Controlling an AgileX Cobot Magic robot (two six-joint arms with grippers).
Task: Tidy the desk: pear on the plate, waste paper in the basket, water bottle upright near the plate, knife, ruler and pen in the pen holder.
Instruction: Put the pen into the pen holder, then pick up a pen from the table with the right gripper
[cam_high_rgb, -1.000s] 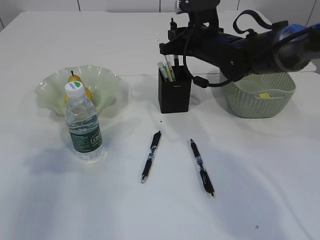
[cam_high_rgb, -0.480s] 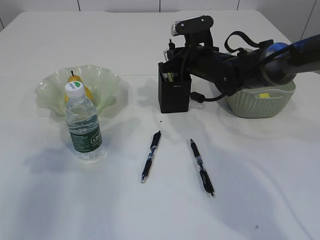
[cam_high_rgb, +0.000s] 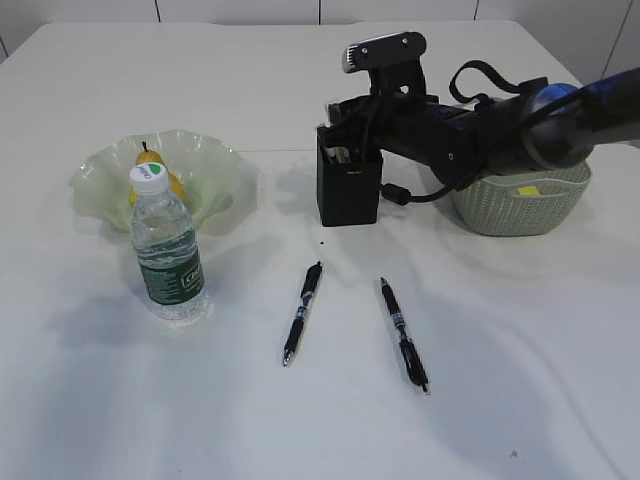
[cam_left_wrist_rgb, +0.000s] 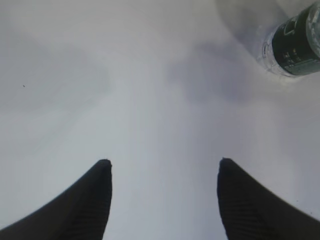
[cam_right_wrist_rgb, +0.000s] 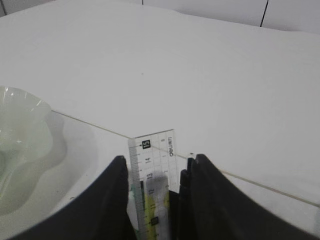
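Observation:
My right gripper (cam_high_rgb: 345, 135) is right over the black pen holder (cam_high_rgb: 348, 200). In the right wrist view its jaws (cam_right_wrist_rgb: 159, 159) are opening by the clear ruler (cam_right_wrist_rgb: 152, 150), which stands upright with its lower end down in the holder, next to a yellow-green item. The pear (cam_high_rgb: 150, 162) lies on the ruffled green plate (cam_high_rgb: 215, 172). The water bottle (cam_high_rgb: 166, 255) stands upright in front of the plate. The yellow waste paper (cam_high_rgb: 528, 189) lies in the basket (cam_high_rgb: 515, 212). My left gripper (cam_left_wrist_rgb: 162, 165) is open over bare desk, with the bottle's base (cam_left_wrist_rgb: 295, 45) at the view's upper right.
Two black pens (cam_high_rgb: 301, 312) (cam_high_rgb: 403, 333) lie on the desk in front of the pen holder, a hand's width apart. My right arm stretches across above the basket's left rim. The plate's edge (cam_right_wrist_rgb: 20, 130) shows at the left of the right wrist view.
My right gripper has come down from above the pen holder to its rim, taking a black pen down into it. In the last half second it has been opening.

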